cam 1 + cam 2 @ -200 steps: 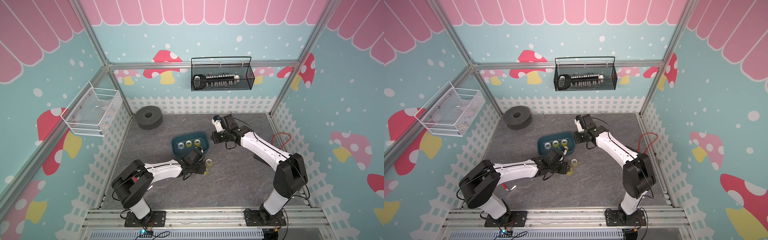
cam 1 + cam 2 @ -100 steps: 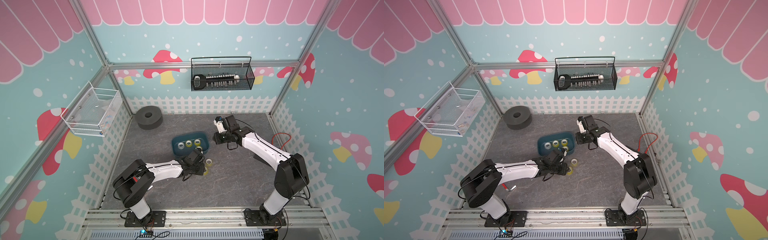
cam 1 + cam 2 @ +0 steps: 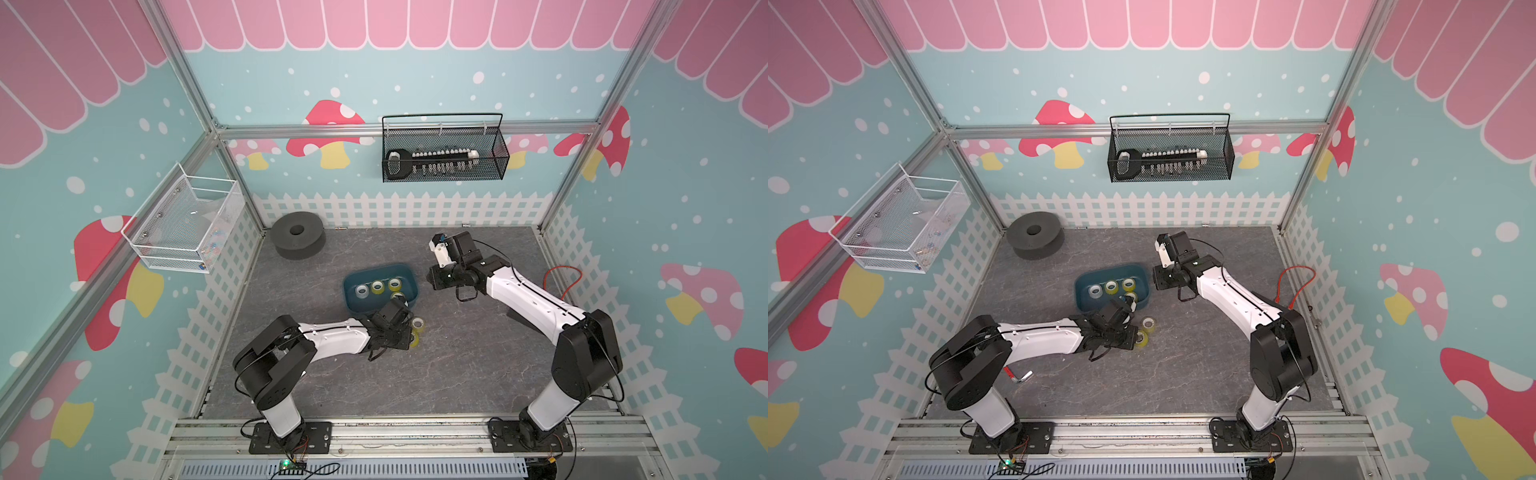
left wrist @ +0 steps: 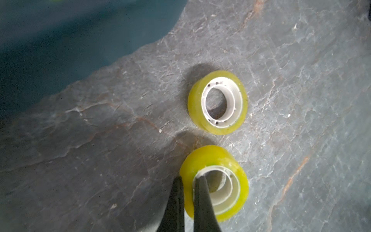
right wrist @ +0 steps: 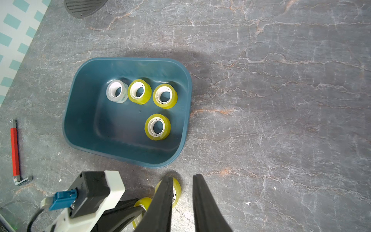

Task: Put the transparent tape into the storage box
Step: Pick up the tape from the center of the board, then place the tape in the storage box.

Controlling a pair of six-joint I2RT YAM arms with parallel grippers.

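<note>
Just outside the storage box, on the surface, my left claw pinches a tape roll by its wall through the core, probably for a secure lift. My right claw hangs spread and empty.

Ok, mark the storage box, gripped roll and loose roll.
storage box (image 5: 118, 126), right wrist view, teal tub
gripped roll (image 4: 212, 156), left wrist view, yellow side
loose roll (image 4: 194, 106), left wrist view, yellow side

Left gripper clamped tight, arm low; right gripper hovers, jaws parted.
</note>
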